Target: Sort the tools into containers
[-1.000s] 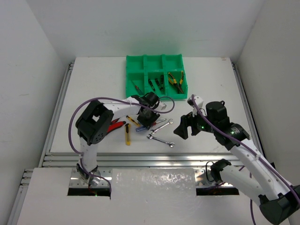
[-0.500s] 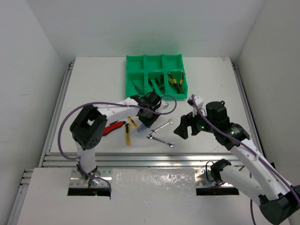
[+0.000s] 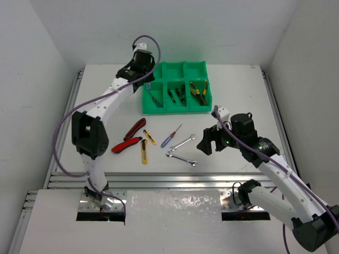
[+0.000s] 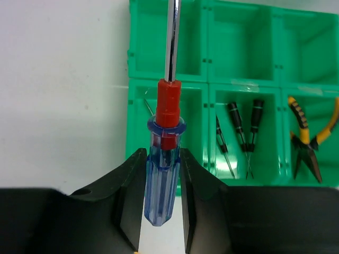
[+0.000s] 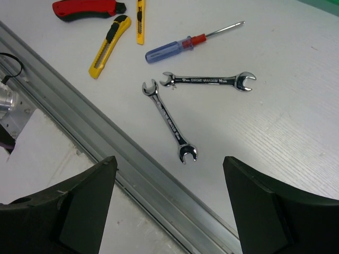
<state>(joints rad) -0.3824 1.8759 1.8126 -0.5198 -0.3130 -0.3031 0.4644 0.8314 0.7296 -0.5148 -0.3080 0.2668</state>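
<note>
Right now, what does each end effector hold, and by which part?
The left end effector grips the blue-handled screwdriver by its handle; the right end effector holds nothing.

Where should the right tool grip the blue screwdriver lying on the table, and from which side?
Grip the screwdriver by its thick blue handle, coming straight down and closing across it. It lies flat, its shaft is thin, and a wrench lies close beside, so a side approach seems riskier.
</note>
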